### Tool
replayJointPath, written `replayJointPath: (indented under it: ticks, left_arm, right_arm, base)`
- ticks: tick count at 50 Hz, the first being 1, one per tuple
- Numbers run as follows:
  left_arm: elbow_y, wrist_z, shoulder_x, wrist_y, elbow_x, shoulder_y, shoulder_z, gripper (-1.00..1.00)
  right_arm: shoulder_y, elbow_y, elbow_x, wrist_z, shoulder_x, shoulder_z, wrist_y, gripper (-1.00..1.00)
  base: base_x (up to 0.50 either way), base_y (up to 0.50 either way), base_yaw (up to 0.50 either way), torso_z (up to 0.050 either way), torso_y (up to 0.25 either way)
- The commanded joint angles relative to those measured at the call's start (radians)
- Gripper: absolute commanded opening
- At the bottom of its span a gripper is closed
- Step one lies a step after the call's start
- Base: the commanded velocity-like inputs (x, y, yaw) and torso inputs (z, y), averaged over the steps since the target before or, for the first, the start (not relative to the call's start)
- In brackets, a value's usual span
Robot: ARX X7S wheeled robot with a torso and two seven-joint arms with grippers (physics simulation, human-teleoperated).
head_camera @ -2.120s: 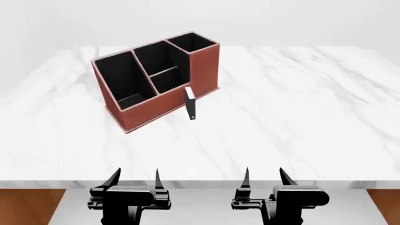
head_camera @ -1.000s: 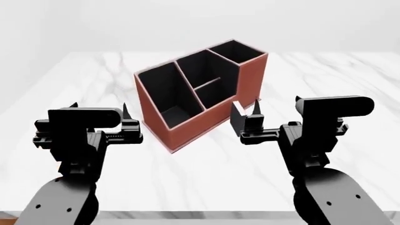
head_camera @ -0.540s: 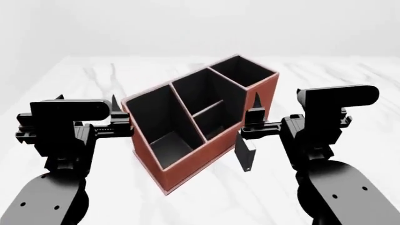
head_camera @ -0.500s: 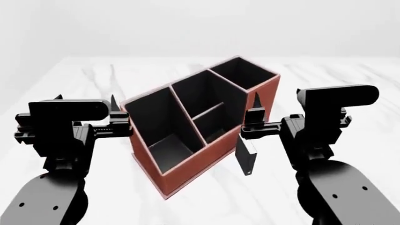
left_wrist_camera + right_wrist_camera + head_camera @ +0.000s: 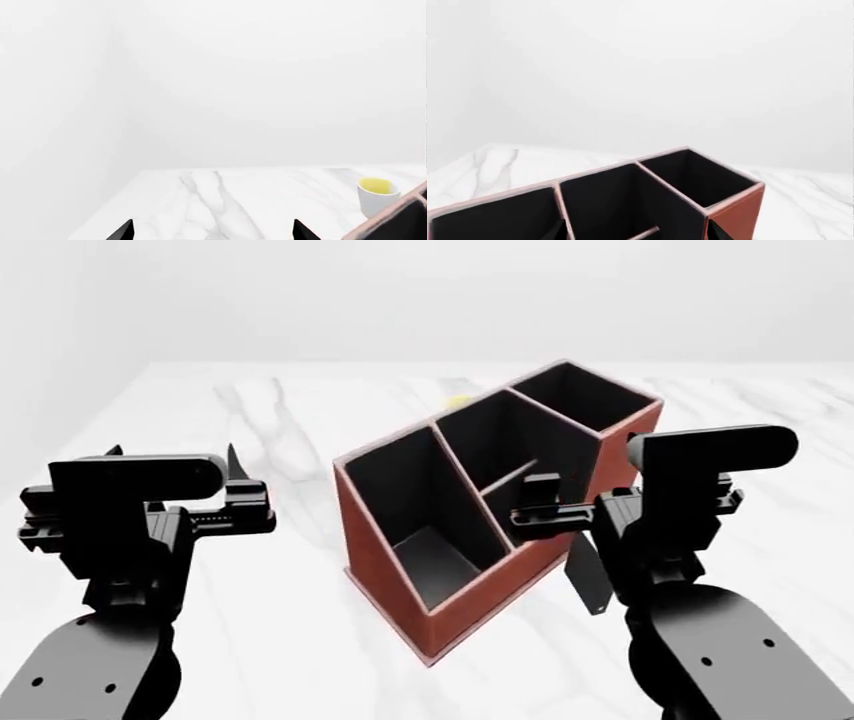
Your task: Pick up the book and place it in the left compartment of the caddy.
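A white marble table [image 5: 307,430] with grey veining is filling the scene. Plain white walls are rising behind it, meeting in a corner. Soft, even light is spreading everywhere, casting only faint shadows.

Caddy [image 5: 454,615] (and book [image 5: 587,580]) shifted rightward in view.

A white marble table [image 5: 240,430] with faint grey veins fills the scene, set against a plain pale wall [image 5: 267,75]. Toward the table's far side stands a small white cup [image 5: 377,196], upright, its inside bright yellow. It sits just beside a reddish-brown box edge.
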Motion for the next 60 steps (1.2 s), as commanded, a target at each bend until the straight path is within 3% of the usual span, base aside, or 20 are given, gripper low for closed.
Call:
replayJointPath:
  ticks: [1,14,30,40,46,47,51,54,60]
  left_arm:
    - [0.001,0.024,0.02,0.006,-0.002,0.002,-0.025,1.0]
    - [-0.003,0.018,0.018,0.01,-0.008,-0.001,-0.023,1.0]
    - [-0.008,0.007,0.014,0.013,-0.012,-0.002,-0.026,1.0]
    - [-0.013,-0.001,0.009,0.017,-0.018,0.01,-0.068,1.0]
    - [-0.02,-0.001,0.008,0.026,-0.02,0.012,-0.059,1.0]
    - [-0.022,-0.002,0.009,0.027,-0.02,0.01,-0.056,1.0]
    - [-0.021,-0.002,0.007,0.023,-0.022,0.007,-0.051,1.0]
    - [-0.016,-0.003,0.006,0.018,-0.025,0.004,-0.052,1.0]
    - [-0.015,-0.005,0.003,0.017,-0.027,0.005,-0.053,1.0]
  right_arm:
    - [0.004,0.011,-0.02,-0.015,-0.021,0.04,-0.005,1.0]
    - [-0.002,0.017,-0.001,-0.024,-0.014,0.039,-0.007,1.0]
    - [0.012,0.026,-0.018,0.008,-0.002,0.014,-0.003,1.0]
    - [0.143,0.131,-0.068,0.071,0.054,-0.005,0.15,1.0]
    - [0.306,0.188,-0.033,0.027,0.114,-0.012,0.347,1.0]
    - [0.375,0.301,0.117,0.117,0.095,0.113,0.43,1.0]
    - [0.525,0.579,0.717,0.643,0.308,-0.033,0.429,1.0]
    - [0.618,0.689,1.116,0.769,0.365,-0.135,0.426,1.0]
    - [0.682,0.783,1.295,0.889,0.41,-0.21,0.412,1.0]
  base:
    - [0.0,0.0,0.0,0.0,0.0]
    - [0.3,0.0,0.0,0.0,0.0]
    - [0.01,0.0,0.0,0.0,0.001]
    - [0.0,0.0,0.0,0.0,0.0]
    - [0.0,0.0,0.0,0.0,0.0]
    - [0.0,0.0,0.0,0.0,0.0]
    - [0.0,0.0,0.0,0.0,0.0]
    - [0.0,0.0,0.0,0.0,0.0]
    - [0.0,0.0,0.0,0.0,0.0]
